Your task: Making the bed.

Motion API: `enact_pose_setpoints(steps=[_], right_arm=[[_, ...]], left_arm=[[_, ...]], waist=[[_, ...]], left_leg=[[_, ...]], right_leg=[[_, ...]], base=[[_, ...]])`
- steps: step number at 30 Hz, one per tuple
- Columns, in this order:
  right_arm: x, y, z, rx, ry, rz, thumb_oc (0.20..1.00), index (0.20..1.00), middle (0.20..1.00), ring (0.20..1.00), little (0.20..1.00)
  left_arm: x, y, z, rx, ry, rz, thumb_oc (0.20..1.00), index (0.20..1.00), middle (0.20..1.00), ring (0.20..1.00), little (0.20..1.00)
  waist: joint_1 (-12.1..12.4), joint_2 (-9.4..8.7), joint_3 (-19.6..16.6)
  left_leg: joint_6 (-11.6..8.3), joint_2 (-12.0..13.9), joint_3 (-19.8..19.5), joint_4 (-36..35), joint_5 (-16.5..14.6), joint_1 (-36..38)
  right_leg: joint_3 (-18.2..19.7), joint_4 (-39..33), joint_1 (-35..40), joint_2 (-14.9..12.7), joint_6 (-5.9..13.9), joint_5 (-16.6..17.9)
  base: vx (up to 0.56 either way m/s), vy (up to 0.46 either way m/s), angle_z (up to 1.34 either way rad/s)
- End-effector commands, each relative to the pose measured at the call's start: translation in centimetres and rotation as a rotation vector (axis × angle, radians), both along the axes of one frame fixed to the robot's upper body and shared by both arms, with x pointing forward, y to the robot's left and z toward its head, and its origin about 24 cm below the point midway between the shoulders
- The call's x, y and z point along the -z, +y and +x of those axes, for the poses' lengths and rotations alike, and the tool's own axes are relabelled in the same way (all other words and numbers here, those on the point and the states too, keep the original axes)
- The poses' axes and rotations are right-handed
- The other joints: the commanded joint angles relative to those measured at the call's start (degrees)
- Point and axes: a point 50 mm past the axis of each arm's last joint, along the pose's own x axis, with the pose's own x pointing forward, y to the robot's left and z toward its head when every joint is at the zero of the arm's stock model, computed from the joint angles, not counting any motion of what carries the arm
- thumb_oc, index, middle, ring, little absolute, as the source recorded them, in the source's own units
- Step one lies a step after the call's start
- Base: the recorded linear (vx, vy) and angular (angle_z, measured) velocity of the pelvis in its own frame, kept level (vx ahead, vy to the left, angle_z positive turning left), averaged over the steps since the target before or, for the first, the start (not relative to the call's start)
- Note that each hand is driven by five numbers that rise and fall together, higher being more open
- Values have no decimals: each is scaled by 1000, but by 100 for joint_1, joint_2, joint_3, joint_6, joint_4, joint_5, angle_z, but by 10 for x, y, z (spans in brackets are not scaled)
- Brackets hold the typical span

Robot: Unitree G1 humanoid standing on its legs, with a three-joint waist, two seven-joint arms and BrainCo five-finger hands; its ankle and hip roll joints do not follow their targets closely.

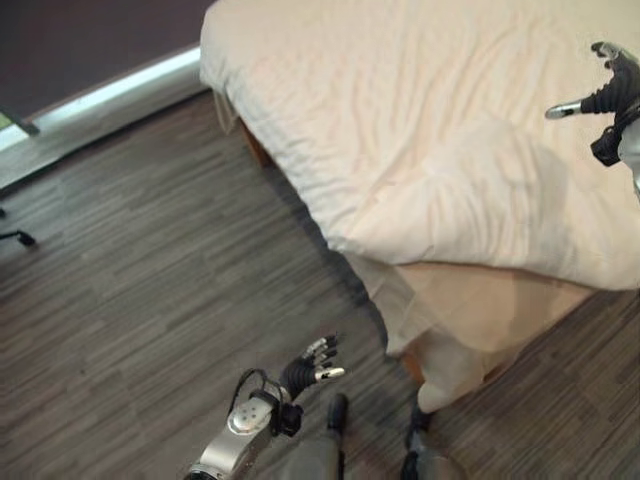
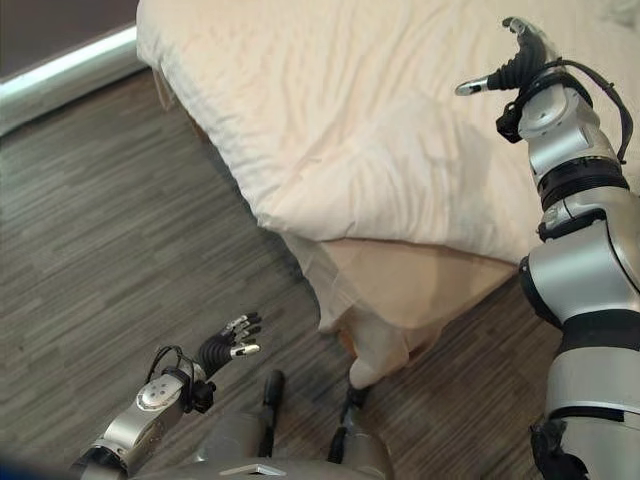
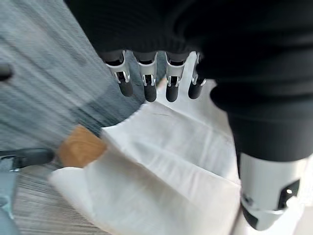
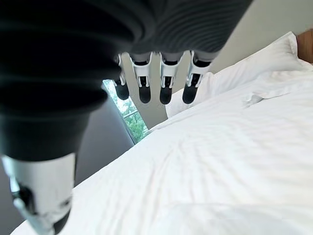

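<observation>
Left eye view: bed (image 1: 250,130) with a cream duvet (image 1: 420,150) spread across the frame from 12 to 3 o'clock.
Its near corner at 4 o'clock is folded back, baring the mattress (image 1: 480,300). Left hand (image 1: 312,365) hangs at 6 o'clock over the floor (image 1: 150,280), fingers relaxed, empty; right hand (image 2: 520,60) hovers spread above the duvet. Soft, light and limp, the duvet is probably best pinched along that folded edge.

Bed (image 1: 420,150) cut off by the upper and right frame edges, mattress corner (image 1: 480,300) half hidden under hanging sheet (image 1: 440,360), right hand (image 1: 610,90) clipped at the right edge, floor (image 3: 44,73) blurred in left wrist view
</observation>
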Motion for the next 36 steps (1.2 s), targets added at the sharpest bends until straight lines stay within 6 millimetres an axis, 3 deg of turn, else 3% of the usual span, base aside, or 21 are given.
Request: enact_pose_setpoints(steps=[1,5,12,15,17,19,20,21,25,28,30,32,36], right_arm=[[-66,-10,-20,87,-134,-92,1000,1000,1000,1000,1000],[-67,-27,-28,164,-131,-75,1000,1000,1000,1000,1000],[-82,-82,-69,350,-176,-72,1000,1000,1000,1000,1000],[-71,-97,-77,398,-157,-64,1000,1000,1000,1000,1000],[-53,-105,-76,409,-112,-50,1000,1000,1000,1000,1000],[-28,-111,-73,419,-38,-38,1000,1000,1000,1000,1000],[-11,-115,-71,422,10,-31,733,733,733,733,733],[9,-118,-69,425,69,-35,200,200,200,200,200],[78,-112,-61,341,227,-71,200,200,200,200,200],[162,-69,-53,100,384,-107,200,200,200,200,200],[204,-44,-60,-17,477,-127,200,200,200,200,200],[240,-30,-78,-97,574,-173,200,200,200,200,200],[339,-18,-151,-93,836,18,200,200,200,200,200]], left_arm=[[-35,-11,19,60,-162,-56,1000,1000,1000,1000,1000],[-46,-13,21,51,-203,-88,1000,1000,1000,1000,1000],[-62,-15,20,-1,-265,-178,1000,1000,1000,1000,1000],[-71,-24,23,39,-299,-196,1000,1000,1000,1000,1000],[-75,-30,25,57,-321,-205,1000,1000,1000,1000,1000],[-75,-35,28,56,-323,-222,1000,1000,1000,1000,1000],[-75,-37,28,55,-322,-233,1000,1000,1000,1000,1000],[-75,-40,29,57,-324,-239,1000,1000,1000,1000,1000],[-79,-43,34,44,-351,-244,1000,1000,1000,1000,1000],[-77,-38,41,-19,-367,-216,1000,1000,1000,1000,1000],[-75,-35,42,-45,-373,-187,1000,1000,1000,1000,1000],[-74,-26,43,-76,-377,-154,1000,1000,1000,1000,1000],[-69,-15,47,-118,-370,-95,1000,1000,1000,1000,1000]], waist=[[198,131,296],[324,256,431],[545,546,698],[602,644,781],[608,690,861],[604,694,900],[598,688,922],[586,682,962],[427,681,1051],[121,514,1169],[-37,411,1234],[-207,320,1257],[-576,149,1192]], left_leg=[[-177,-79,-81,-139,467,-272],[-210,-112,-232,-139,550,-580],[-330,-188,-504,-139,788,-1485],[-365,-229,-592,-139,859,-1813],[-378,-241,-593,-139,879,-1936],[-366,-235,-570,-139,874,-1928],[-358,-230,-550,-139,870,-1896],[-343,-236,-553,-139,862,-1842],[-294,-269,-556,-139,816,-1659],[-255,-259,-470,-139,733,-1448],[-231,-245,-415,-139,679,-1303],[-213,-228,-371,-139,622,-1162],[-154,-190,-270,-139,467,-783]], right_leg=[[142,71,330,55,385,-22],[164,71,56,64,381,4],[164,71,-758,88,406,116],[222,71,-1070,109,431,168],[284,71,-1203,138,450,195],[338,71,-1215,165,449,185],[368,71,-1193,166,447,182],[395,71,-1153,168,441,173],[422,71,-1010,139,431,151],[478,71,-887,141,418,161],[521,71,-768,149,405,154],[548,71,-653,159,400,132],[593,71,-330,133,409,80]], base=[[-55,-30,16],[-54,-30,10],[-49,-44,14],[-17,-5,7],[0,0,0],[18,10,-1],[38,21,-4],[37,23,-5],[27,47,-6],[29,57,-3],[32,38,-12],[37,39,-28],[63,45,-13]])
